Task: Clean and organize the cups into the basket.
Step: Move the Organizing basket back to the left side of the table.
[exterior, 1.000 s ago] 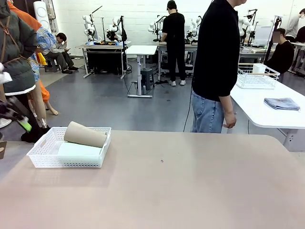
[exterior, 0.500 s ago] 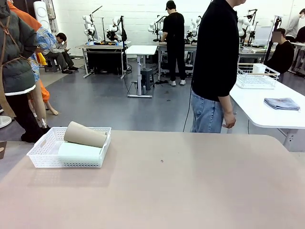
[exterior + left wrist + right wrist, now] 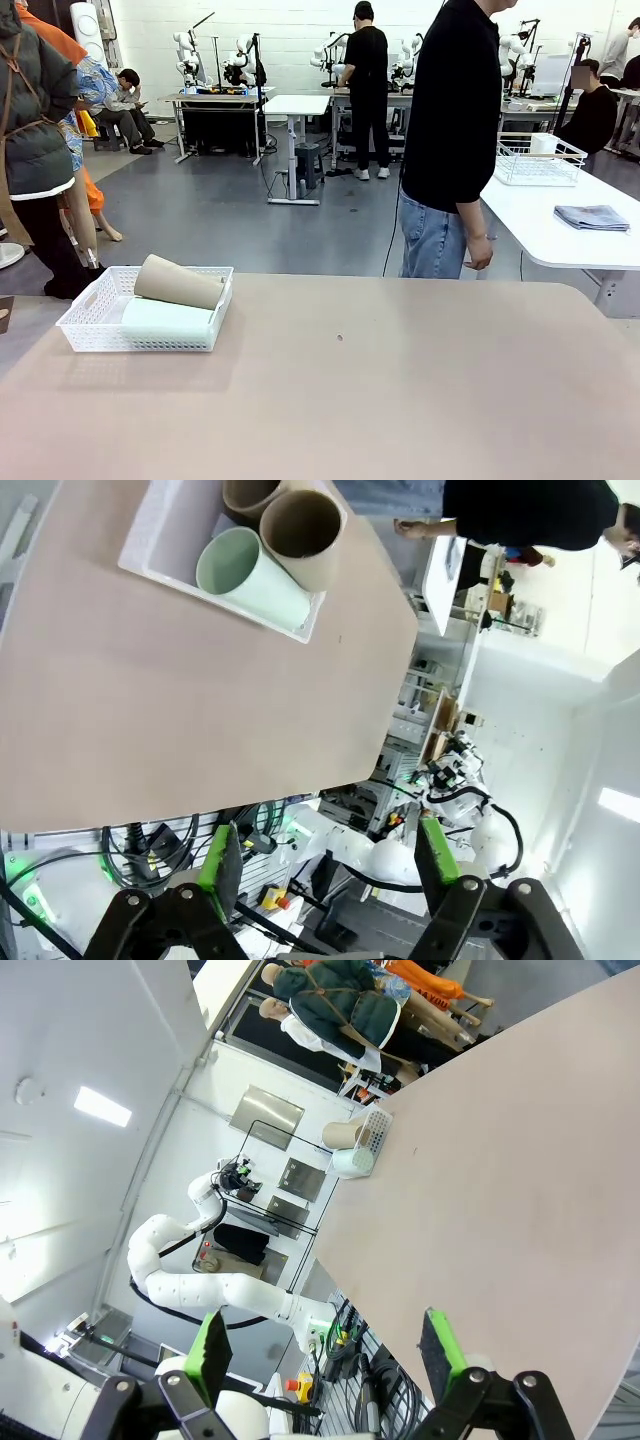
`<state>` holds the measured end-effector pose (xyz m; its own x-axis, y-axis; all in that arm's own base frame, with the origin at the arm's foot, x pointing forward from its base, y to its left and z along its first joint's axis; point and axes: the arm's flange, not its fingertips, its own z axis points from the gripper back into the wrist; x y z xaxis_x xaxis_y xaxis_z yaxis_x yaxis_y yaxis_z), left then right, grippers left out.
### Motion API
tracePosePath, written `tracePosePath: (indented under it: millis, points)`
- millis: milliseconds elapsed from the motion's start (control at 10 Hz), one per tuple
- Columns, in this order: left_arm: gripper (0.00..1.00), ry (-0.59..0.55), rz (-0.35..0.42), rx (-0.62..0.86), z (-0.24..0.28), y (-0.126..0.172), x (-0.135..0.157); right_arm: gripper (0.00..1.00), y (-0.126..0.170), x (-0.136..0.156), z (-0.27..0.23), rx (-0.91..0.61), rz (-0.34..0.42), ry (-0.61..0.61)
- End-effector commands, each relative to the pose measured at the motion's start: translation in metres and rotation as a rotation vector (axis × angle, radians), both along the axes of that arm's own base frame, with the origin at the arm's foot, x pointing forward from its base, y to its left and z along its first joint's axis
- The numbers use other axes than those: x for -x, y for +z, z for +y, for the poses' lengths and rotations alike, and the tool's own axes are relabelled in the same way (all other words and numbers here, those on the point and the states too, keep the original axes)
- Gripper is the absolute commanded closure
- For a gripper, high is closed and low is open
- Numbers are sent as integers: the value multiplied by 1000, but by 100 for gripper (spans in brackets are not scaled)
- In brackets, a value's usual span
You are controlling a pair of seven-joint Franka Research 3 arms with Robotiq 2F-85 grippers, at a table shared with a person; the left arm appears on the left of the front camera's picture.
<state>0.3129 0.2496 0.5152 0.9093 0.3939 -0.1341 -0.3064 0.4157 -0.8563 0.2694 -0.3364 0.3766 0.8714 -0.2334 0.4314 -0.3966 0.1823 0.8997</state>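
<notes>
The white basket [image 3: 140, 340] sits at the table's far left. A mint green cup [image 3: 165, 318] lies on its side in it, and a tan cup [image 3: 178, 282] lies across the top. From above, the left wrist view shows the basket [image 3: 170, 535] holding the mint cup [image 3: 250, 575] and two tan cups [image 3: 300, 530], mouths facing the camera. My left gripper [image 3: 328, 852] hangs open and empty high over the table's near edge, well back from the basket. My right gripper [image 3: 325, 1348] is open and empty too, far from the basket [image 3: 378, 1128].
A person in a black shirt [image 3: 455, 120] stands at the far side of the table [image 3: 400, 380], a hand [image 3: 480, 250] hanging down. Behind on the right, a white table carries a wire rack [image 3: 540, 160] and a folded cloth [image 3: 592, 216].
One second ago a black gripper with a green pad showed at the picture's left edge; it has withdrawn out of the front view. The cups and basket have not moved.
</notes>
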Motion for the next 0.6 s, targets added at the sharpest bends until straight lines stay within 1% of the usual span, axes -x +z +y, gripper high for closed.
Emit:
tracePosePath:
  millis: [0,300,500]
  points:
    - [11,26,-32,79,26,1,-1,0,1,0,1,6,-3,-4]
    - [11,63,-61,109,44,5,10,0,1,0,1,6,-3,-4]
    - [11,80,-134,97,48,12,18,0,1,0,1,6,-3,-4]
